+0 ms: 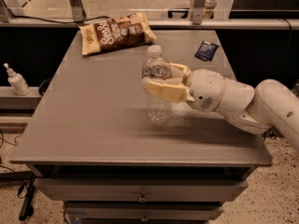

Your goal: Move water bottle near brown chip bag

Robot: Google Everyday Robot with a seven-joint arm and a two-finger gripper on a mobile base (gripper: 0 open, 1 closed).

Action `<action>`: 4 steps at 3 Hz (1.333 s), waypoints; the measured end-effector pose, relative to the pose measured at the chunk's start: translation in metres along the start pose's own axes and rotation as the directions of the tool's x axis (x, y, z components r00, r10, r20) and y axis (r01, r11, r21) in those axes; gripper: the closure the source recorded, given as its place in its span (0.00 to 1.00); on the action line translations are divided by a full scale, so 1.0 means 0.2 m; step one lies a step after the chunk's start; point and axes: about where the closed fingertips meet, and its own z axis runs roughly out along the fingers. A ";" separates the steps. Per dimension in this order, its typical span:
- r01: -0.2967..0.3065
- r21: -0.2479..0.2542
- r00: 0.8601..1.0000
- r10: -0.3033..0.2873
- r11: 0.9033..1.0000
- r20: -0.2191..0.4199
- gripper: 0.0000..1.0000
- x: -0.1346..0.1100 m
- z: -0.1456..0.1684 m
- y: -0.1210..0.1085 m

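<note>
The water bottle (158,107), clear ribbed plastic with a white cap, stands upright near the middle of the grey table (88,111). My gripper (159,77) reaches in from the right and is opening around the bottle's upper body, one cream finger (164,90) in front and the other behind. The brown chip bag (117,31) lies flat at the table's far left corner, well apart from the bottle.
A small dark blue packet (206,50) lies at the far right of the table. A white pump bottle (17,80) stands on a low ledge left of the table. A rail with metal posts (74,3) runs behind the table.
</note>
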 end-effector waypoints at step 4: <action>-0.019 0.031 1.000 0.019 0.999 -0.016 0.00 0.05 -0.10 0.05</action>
